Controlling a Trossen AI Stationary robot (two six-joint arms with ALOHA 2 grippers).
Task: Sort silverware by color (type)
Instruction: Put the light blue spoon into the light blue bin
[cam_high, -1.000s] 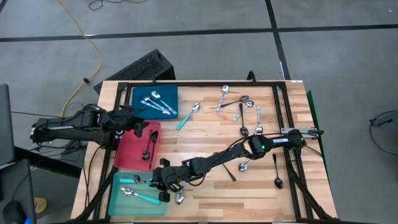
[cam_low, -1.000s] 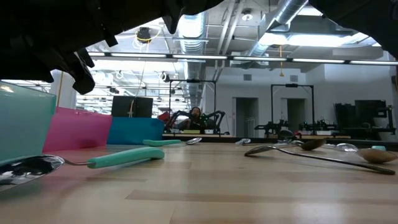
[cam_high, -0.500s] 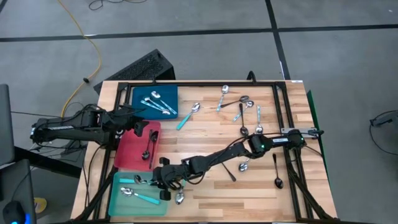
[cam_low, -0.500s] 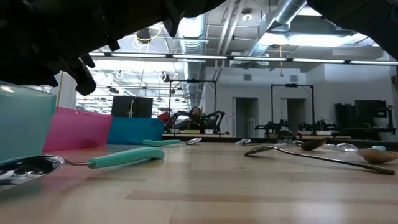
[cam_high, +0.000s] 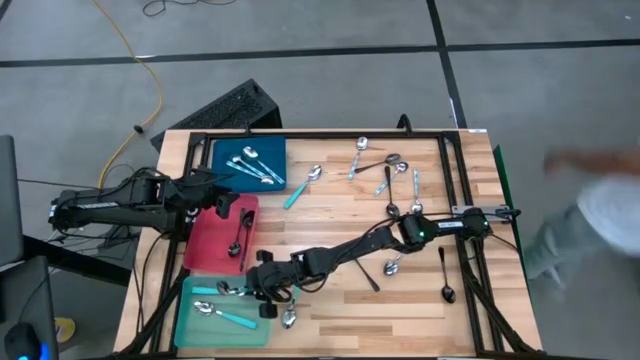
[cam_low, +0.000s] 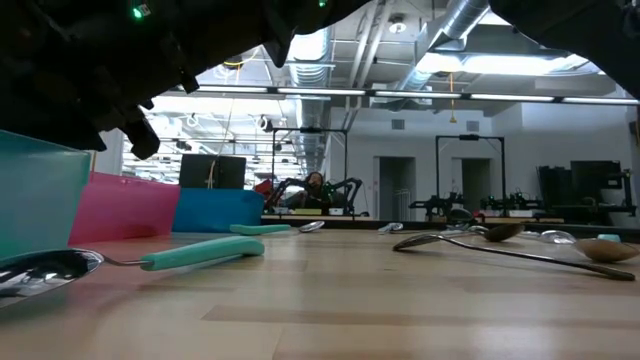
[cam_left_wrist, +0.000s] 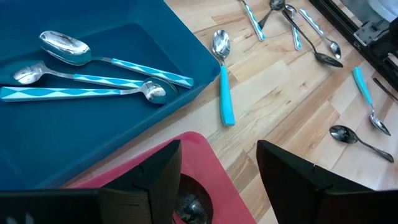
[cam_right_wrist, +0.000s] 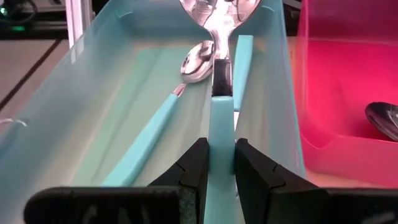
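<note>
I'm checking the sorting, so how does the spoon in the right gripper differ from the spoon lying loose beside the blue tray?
The held spoon is clamped by its turquoise handle in the right gripper over the teal tray; the loose spoon lies flat on the wooden table, touched by nothing. The held one sits above other spoons; the loose one lies alone. Both have silver bowls and turquoise handles.

From above, I see three trays (cam_high: 262, 160) stacked down the worktop's (cam_high: 330, 315) left side, spoons (cam_high: 255, 164) inside each; loose spoons (cam_high: 390, 190) scatter upper right, the right gripper (cam_high: 262, 296) beside the lowest tray.
</note>
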